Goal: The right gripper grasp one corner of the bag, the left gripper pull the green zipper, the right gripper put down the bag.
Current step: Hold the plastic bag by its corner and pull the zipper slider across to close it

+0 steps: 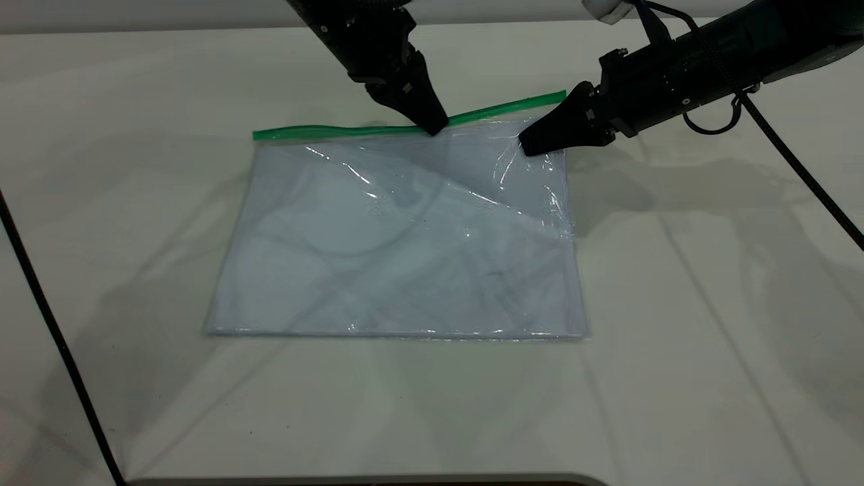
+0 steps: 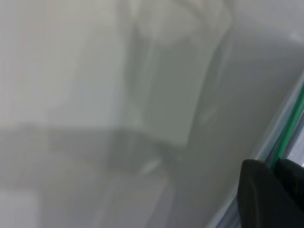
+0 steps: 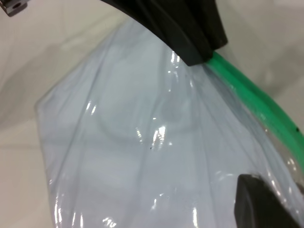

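The bag (image 1: 405,250), clear plastic with white paper inside, lies on the white table with its far edge held up. The green zipper (image 1: 378,128) runs along its far edge. My left gripper (image 1: 432,125) comes down from the back and is shut on the zipper about two thirds along towards the right; in the left wrist view the green strip (image 2: 289,128) passes between its fingers (image 2: 261,194). My right gripper (image 1: 530,144) reaches in from the right and is shut on the bag's far right corner, which is raised a little and creased. In the right wrist view plastic film drapes over one finger (image 3: 261,202).
A black cable (image 1: 54,324) crosses the table's left side. Another black cable (image 1: 803,175) trails from the right arm. The table's front edge (image 1: 364,480) lies well below the bag. Bare tabletop (image 1: 709,324) surrounds the bag.
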You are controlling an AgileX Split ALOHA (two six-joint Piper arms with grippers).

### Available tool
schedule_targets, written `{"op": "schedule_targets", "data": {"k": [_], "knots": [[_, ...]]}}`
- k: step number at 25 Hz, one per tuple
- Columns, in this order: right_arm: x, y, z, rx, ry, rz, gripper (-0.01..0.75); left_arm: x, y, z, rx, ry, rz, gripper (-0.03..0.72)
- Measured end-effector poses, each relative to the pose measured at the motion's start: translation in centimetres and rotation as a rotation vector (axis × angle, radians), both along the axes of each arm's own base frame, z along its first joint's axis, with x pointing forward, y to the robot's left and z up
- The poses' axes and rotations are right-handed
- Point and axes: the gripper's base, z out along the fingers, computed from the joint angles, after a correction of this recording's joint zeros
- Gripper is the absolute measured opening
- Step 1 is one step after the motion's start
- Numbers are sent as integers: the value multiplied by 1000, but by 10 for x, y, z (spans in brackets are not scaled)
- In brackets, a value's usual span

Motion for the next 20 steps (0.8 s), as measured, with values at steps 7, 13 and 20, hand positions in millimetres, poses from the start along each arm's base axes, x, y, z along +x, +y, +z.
{"op": "schedule_targets", "data": {"k": [7, 13, 20], "knots": [[2, -6, -1, -15, -5, -24, 35, 8, 22, -2, 37, 1, 42, 60], [6, -21, -1, -13, -5, -65, 35, 14, 40, -3, 64, -3, 64, 64], [7, -23, -2, -27, -8, -77, 35, 15, 49, -6, 133, -14, 59, 64]]}}
